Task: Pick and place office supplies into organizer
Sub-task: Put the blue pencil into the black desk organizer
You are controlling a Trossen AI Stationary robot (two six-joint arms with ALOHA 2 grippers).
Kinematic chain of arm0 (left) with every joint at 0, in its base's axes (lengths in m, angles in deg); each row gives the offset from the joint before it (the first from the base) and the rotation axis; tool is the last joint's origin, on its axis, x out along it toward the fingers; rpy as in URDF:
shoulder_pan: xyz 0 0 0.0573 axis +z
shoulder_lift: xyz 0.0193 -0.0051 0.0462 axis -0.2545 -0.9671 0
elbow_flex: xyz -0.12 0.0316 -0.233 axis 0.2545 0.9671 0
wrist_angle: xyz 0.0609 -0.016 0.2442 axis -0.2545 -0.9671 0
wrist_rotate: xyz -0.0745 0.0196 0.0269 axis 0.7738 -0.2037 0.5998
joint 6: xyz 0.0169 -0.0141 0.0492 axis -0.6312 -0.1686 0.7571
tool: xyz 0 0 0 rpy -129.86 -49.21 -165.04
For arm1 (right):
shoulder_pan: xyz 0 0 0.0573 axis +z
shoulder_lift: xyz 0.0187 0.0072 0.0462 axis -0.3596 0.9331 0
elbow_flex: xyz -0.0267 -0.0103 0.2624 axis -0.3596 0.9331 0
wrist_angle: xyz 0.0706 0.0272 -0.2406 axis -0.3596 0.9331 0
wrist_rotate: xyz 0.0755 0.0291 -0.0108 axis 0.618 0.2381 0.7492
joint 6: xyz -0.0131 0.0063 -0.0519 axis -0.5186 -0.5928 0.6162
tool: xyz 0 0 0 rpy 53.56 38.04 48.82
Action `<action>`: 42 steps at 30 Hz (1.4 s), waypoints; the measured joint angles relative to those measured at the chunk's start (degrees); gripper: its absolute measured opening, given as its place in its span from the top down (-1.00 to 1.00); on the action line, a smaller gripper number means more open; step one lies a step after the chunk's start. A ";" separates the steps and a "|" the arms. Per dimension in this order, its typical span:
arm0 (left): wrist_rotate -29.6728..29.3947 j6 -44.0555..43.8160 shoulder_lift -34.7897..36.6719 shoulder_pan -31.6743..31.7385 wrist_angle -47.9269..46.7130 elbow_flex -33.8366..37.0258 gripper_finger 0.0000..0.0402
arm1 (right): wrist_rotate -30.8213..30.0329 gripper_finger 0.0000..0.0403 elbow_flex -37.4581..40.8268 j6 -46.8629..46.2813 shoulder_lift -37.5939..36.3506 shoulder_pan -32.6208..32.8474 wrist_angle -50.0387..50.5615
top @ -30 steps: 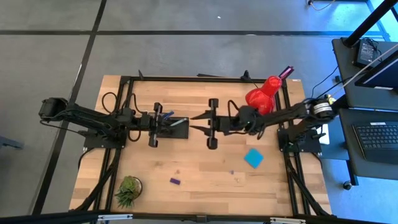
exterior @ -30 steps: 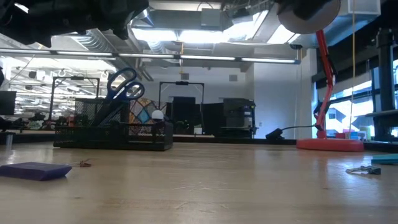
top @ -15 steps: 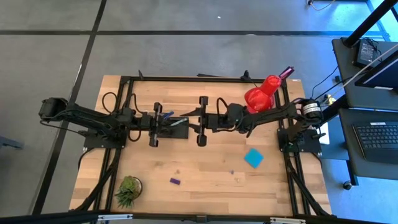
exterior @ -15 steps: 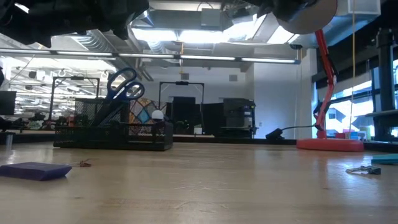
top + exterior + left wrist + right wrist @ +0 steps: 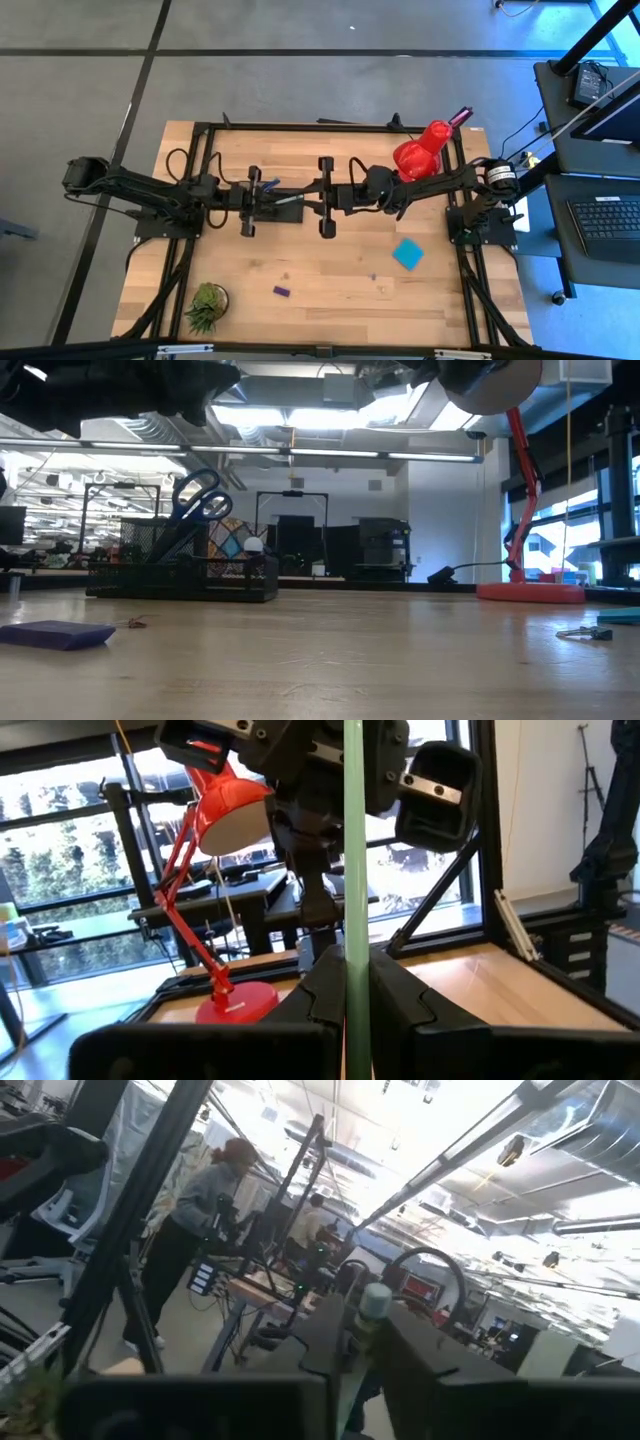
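The left gripper [image 5: 262, 198] holds a thin pale-green pen [image 5: 356, 880] clamped roughly level between its jaws, above the black organizer [image 5: 283, 203] at desk centre. The right gripper [image 5: 312, 195] meets it from the opposite side, jaws closing on the same pen's tip [image 5: 375, 1302]. Blue-handled scissors [image 5: 198, 500] stand in the organizer's cup section.

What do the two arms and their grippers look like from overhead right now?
Both arms are black, slim, jointed links with dark cables looping beside them. The left arm starts from a rounded black base joint. The right arm has a silver-ringed joint near its base. The left gripper and the right gripper each have a broad black crossbar and two dark fingers.
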 joint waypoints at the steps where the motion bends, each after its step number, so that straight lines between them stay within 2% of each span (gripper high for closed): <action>1: -0.28 0.40 0.00 0.00 -0.18 -0.01 0.92 | 0.13 0.75 0.00 -0.19 -0.02 0.00 0.30; 4: -1.11 1.72 0.00 0.00 -0.39 0.02 0.92 | 0.45 0.87 0.00 -0.90 -0.02 0.09 1.08; 13: -1.52 2.05 0.00 0.00 -0.35 0.02 0.89 | 0.32 0.87 0.01 -0.77 -0.02 0.04 1.17; 25: -1.53 2.62 0.30 0.02 -1.26 0.02 0.33 | 0.11 0.87 0.02 0.27 -0.02 -0.82 1.56; 30: -1.98 3.24 3.56 0.02 -1.83 0.02 0.20 | 0.28 0.87 0.02 -2.53 -0.02 -2.40 2.05; 34: -3.71 5.49 8.54 0.01 -8.51 0.02 0.17 | 0.48 0.87 0.02 -3.96 -0.02 -3.55 3.13; 42: -15.33 7.24 18.44 -0.02 -25.50 0.02 0.17 | -0.09 0.87 0.04 -5.16 -0.02 -5.30 2.91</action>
